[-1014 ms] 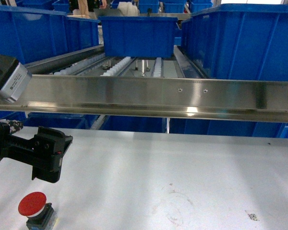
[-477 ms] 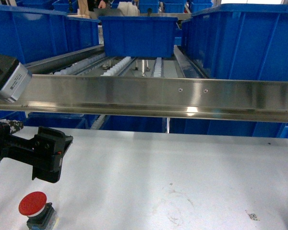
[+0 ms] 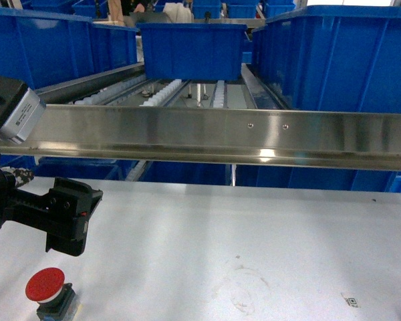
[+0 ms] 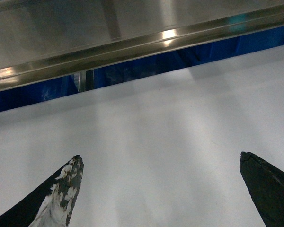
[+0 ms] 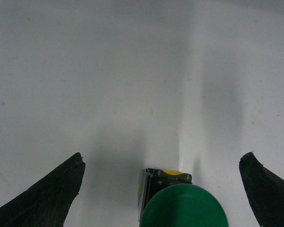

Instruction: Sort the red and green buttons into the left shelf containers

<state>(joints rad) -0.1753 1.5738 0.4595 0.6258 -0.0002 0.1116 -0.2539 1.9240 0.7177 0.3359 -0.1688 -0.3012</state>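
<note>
Two buttons are in play, and both sit on the white table rather than in any bin. A red button stands upright at the near left edge of the head view, cap up on its dark body, just below and in front of the left gripper. That gripper hangs above the tabletop with nothing in it; its wrist camera shows the two fingertips spread wide with only bare table between them, aimed toward the steel rail of the shelf, so the red button lies outside its jaws.

The green button shows only in the right wrist view, low in the frame, its domed cap over a black body with a yellow patch. It sits between the right gripper fingers, which stand spread apart on either side without touching it. I judge this a lined-up approach ahead of a pinch on the body under the cap.

Beyond the rail, blue bins stand on the left of the roller shelf, with another bin in the middle and a large one to the right; the left ones are the likely targets, raised behind the rail, so each button will need lifting over it
</note>
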